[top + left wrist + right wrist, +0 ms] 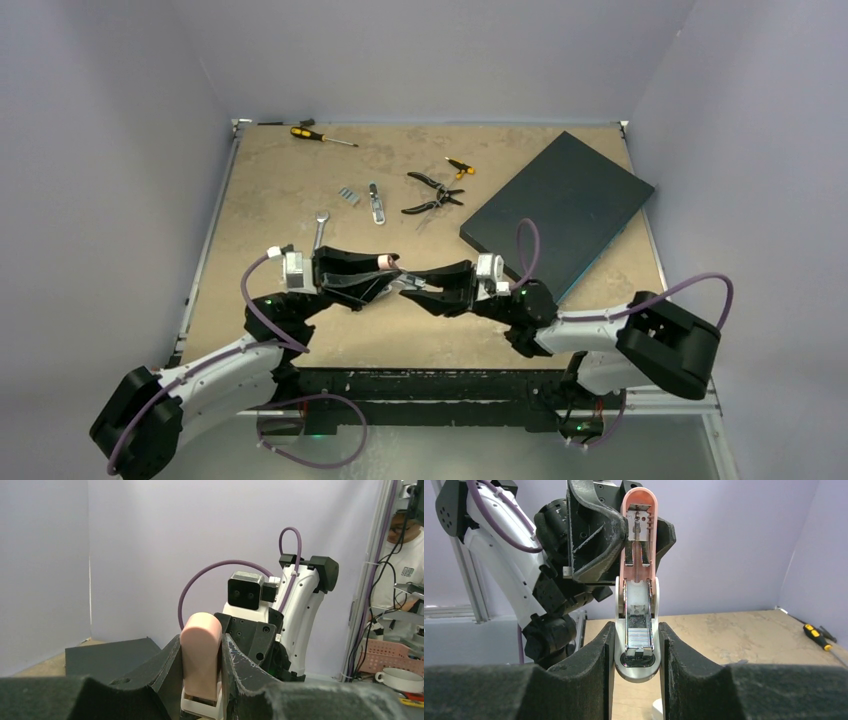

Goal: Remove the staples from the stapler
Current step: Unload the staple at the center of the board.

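Stapler (636, 605): hinged open and held between both arms, lower middle of the overhead view. It appears lifted off the surface (280, 180).

Left fingers (162, 677) are clamped on the pink cover (201, 650). Right fingers (599, 665) are clamped on the white base (636, 667), one on each side.

Likely reason for the split hold: with cover and base drawn apart, the magazine is exposed, and the pusher spring (639, 545) runs along the cover's underside.

Staples (639, 639): a silvery ribbed strip sits in the channel, low between the right fingers, so unloading is not done. Another small ribbed strip (348, 195) lies on the surface, upper middle of the overhead view, beside a small metal tool (375, 203) (kind unclear).

The next move probably needs the base tipped so the strip slides out. Risk: the strip jams in the channel or scatters.
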Robot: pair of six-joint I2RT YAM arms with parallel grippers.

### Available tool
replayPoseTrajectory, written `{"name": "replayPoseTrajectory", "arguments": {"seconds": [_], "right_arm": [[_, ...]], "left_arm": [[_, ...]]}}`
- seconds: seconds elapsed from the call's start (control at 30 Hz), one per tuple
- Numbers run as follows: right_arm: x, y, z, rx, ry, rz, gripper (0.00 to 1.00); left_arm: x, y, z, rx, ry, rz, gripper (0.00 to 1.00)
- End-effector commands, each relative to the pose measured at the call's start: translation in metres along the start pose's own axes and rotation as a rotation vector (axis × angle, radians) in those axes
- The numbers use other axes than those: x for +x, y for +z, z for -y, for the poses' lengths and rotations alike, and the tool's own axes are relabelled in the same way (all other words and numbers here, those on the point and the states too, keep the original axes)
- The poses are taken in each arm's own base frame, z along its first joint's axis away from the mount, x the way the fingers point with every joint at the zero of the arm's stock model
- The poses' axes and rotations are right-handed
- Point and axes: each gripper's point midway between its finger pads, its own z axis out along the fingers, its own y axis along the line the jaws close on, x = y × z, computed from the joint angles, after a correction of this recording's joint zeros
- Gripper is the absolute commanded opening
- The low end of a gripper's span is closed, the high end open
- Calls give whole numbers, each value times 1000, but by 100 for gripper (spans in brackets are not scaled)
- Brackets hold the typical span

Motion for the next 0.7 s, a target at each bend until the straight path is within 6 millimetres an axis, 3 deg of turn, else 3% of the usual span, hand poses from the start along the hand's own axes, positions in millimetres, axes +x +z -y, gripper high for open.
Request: {"name": "replayPoseTrajectory", "arguments": {"seconds": [0.0, 0.23, 0.43, 0.67], "right_arm": [[40, -6, 15, 93, 66, -97, 0], [55, 9, 19, 114, 145, -70, 0], [64, 11, 14, 92, 191, -25, 8], [56, 2, 20, 124, 82, -79, 24]], "left_arm": [[-111, -4, 17, -13, 192, 438, 0], [-112, -5, 13, -34, 173, 454, 0], [-117, -4, 13, -37, 174, 466, 0], [-99, -1, 4, -87, 223, 334, 0]]}}
